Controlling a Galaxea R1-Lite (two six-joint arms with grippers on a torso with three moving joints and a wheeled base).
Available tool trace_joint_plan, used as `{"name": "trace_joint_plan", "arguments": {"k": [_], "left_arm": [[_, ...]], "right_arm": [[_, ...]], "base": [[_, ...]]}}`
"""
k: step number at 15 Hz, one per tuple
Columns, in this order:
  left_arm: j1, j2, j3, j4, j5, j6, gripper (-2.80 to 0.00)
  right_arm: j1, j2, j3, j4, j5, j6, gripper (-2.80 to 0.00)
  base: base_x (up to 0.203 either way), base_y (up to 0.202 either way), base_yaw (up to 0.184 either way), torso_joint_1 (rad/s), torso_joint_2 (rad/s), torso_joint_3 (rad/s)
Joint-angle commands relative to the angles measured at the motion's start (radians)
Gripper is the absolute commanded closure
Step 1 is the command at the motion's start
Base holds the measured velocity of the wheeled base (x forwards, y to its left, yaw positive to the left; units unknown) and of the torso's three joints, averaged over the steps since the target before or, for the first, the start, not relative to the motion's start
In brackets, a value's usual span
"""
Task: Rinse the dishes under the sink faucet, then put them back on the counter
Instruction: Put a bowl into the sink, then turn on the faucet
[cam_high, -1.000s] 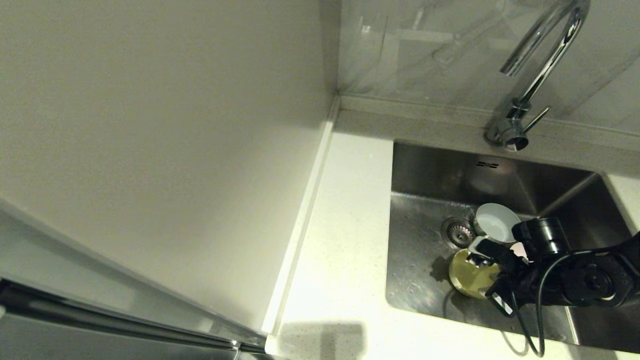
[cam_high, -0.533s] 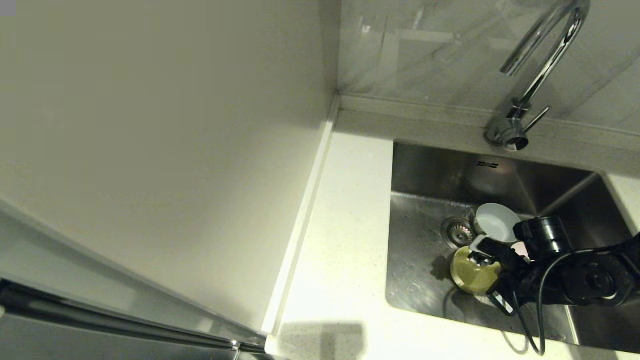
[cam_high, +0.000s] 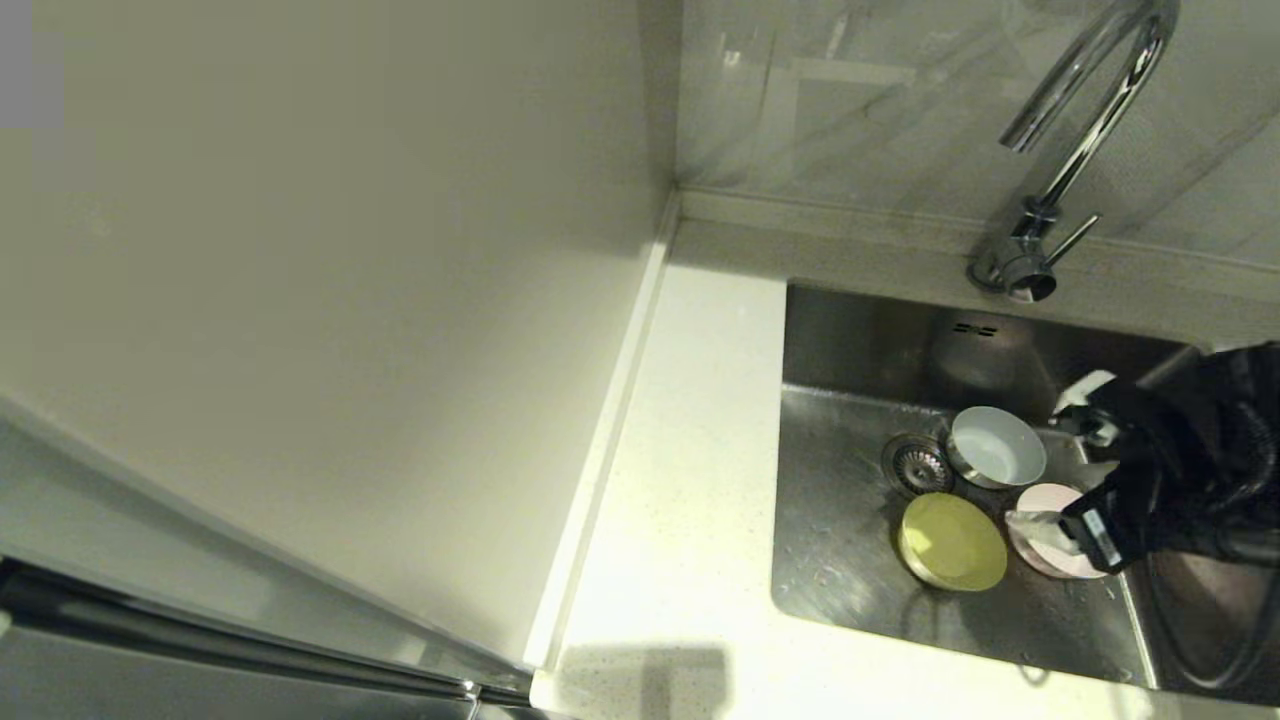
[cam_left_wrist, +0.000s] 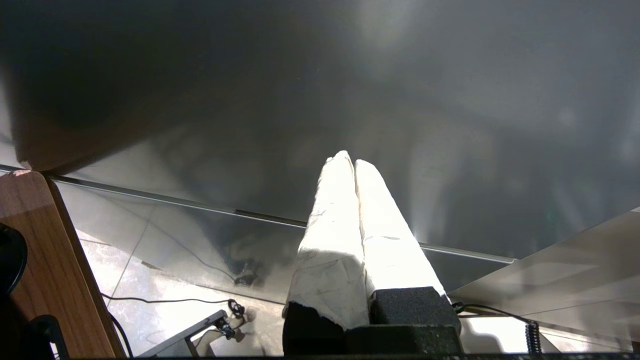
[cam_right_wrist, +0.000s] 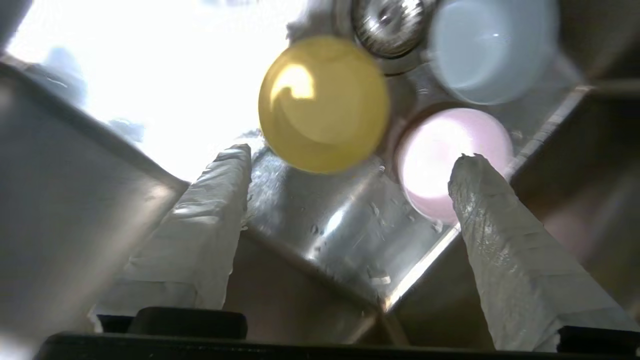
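Three bowls lie in the steel sink (cam_high: 850, 340) beside the drain (cam_high: 915, 463): pale blue (cam_high: 995, 447) at the back, yellow (cam_high: 953, 541) in front, pink (cam_high: 1045, 500) to the right, partly behind my right arm. My right gripper (cam_high: 1058, 455) hovers open over the sink's right side, above the pink bowl, holding nothing. In the right wrist view its fingers (cam_right_wrist: 225, 180) stand wide apart, with the yellow bowl (cam_right_wrist: 324, 102), pink bowl (cam_right_wrist: 445, 150) and blue bowl (cam_right_wrist: 492, 47) ahead. My left gripper (cam_left_wrist: 350, 161) is shut and empty, parked away from the sink.
The chrome faucet (cam_high: 1080, 130) rises behind the sink, its spout over the back wall; no water shows. White counter (cam_high: 690, 450) runs left of the sink, up to a tall pale panel (cam_high: 300, 300). Grey tiles (cam_high: 850, 90) back the counter.
My right gripper has drawn back from the yellow bowl, moving mostly upward. The yellow bowl stays on the sink floor and the pink bowl has come into sight.
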Motion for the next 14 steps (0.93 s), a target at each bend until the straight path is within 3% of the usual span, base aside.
{"name": "trace_joint_plan", "arguments": {"k": [1, 6, 7, 12, 14], "left_arm": [[0.000, 0.000, 0.003, 0.000, 0.000, 0.000, 0.00], [0.000, 0.000, 0.003, 0.000, 0.000, 0.000, 0.00], [0.000, 0.000, 0.003, 0.000, 0.000, 0.000, 0.00], [0.000, 0.000, 0.003, 0.000, 0.000, 0.000, 0.00], [0.000, 0.000, 0.003, 0.000, 0.000, 0.000, 0.00]], "right_arm": [[-0.063, -0.162, -0.154, 0.268, 0.050, 0.005, -2.80], [-0.323, -0.199, -0.465, 0.724, 0.247, 0.010, -2.80], [-0.360, -0.188, -0.488, 0.745, 0.265, 0.011, 0.00], [-0.417, -0.141, -0.556, 0.751, 0.287, 0.019, 0.00], [-0.416, -0.129, -0.607, 0.768, 0.287, 0.084, 0.00]], "base": [[0.000, 0.000, 0.000, 0.000, 0.00, 0.000], [0.000, 0.000, 0.000, 0.000, 0.00, 0.000], [0.000, 0.000, 0.000, 0.000, 0.00, 0.000], [0.000, 0.000, 0.000, 0.000, 0.00, 0.000], [0.000, 0.000, 0.000, 0.000, 0.00, 0.000]]}}
